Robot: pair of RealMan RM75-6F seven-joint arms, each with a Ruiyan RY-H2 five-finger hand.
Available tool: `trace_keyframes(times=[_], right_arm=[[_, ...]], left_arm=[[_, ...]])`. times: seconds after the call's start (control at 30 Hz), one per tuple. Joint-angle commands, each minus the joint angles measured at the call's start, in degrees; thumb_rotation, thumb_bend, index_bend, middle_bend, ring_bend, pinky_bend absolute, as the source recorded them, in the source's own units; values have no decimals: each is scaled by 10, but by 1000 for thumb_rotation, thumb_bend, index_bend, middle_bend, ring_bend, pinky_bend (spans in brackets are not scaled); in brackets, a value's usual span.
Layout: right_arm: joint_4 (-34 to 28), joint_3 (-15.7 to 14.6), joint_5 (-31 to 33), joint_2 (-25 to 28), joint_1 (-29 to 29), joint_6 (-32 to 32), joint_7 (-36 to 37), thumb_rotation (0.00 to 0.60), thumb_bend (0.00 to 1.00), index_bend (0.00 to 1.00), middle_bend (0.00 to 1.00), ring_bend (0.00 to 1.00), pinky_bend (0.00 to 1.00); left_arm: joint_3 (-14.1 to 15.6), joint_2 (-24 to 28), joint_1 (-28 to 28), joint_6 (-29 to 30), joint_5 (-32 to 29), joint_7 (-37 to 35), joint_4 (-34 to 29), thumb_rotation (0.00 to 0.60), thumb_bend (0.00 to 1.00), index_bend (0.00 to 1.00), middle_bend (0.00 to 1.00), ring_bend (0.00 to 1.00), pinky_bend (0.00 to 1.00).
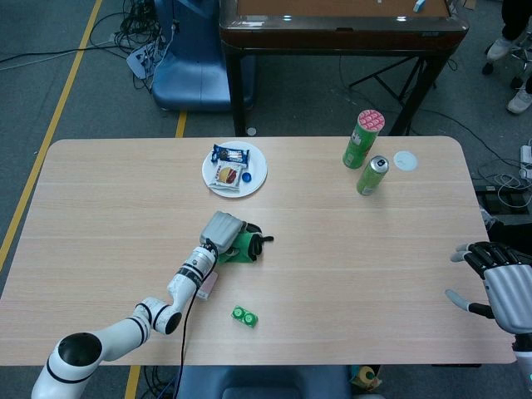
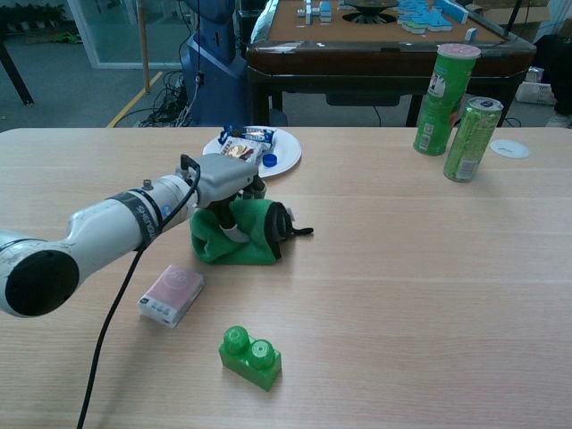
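Note:
My left hand (image 1: 221,229) (image 2: 225,179) grips a green cloth pouch (image 1: 243,248) (image 2: 239,234) with a black rim and cord, holding it on the table just in front of the white plate (image 1: 253,179) (image 2: 284,163). The fingers curl down over the pouch's top. My right hand (image 1: 499,287) hangs at the table's right edge with its fingers spread and nothing in it; the chest view does not show it.
A pink packet (image 2: 172,294) and a green two-stud brick (image 1: 243,316) (image 2: 250,357) lie near the front edge. The plate carries snack packets and a blue cap. At the back right stand a green tube (image 1: 362,139), a green can (image 1: 371,175) and a white lid (image 1: 405,160).

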Motion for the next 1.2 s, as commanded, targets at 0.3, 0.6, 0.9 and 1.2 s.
trace_keyframes(times=[0.3, 0.6, 0.9, 1.2], right_arm=[[-1, -1, -1, 1, -3, 4, -1, 600, 212, 394, 345, 252, 227], [-1, -1, 0, 0, -4, 5, -1, 600, 211, 394, 345, 252, 227], [-1, -1, 0, 1, -5, 6, 0, 600, 212, 394, 345, 252, 227], [1, -1, -3, 1, -4, 6, 3, 600, 212, 394, 345, 252, 227]], left_arm=[[0, 4, -2, -3, 4, -29, -127, 600, 163, 530, 568, 588, 746], [12, -15, -12, -7, 7, 2, -124, 600, 163, 531, 568, 588, 740], [19, -38, -18, 2, 14, 36, -20, 600, 163, 531, 568, 588, 734], [9, -25, -12, 9, 5, 50, 47, 600, 163, 531, 568, 588, 730]])
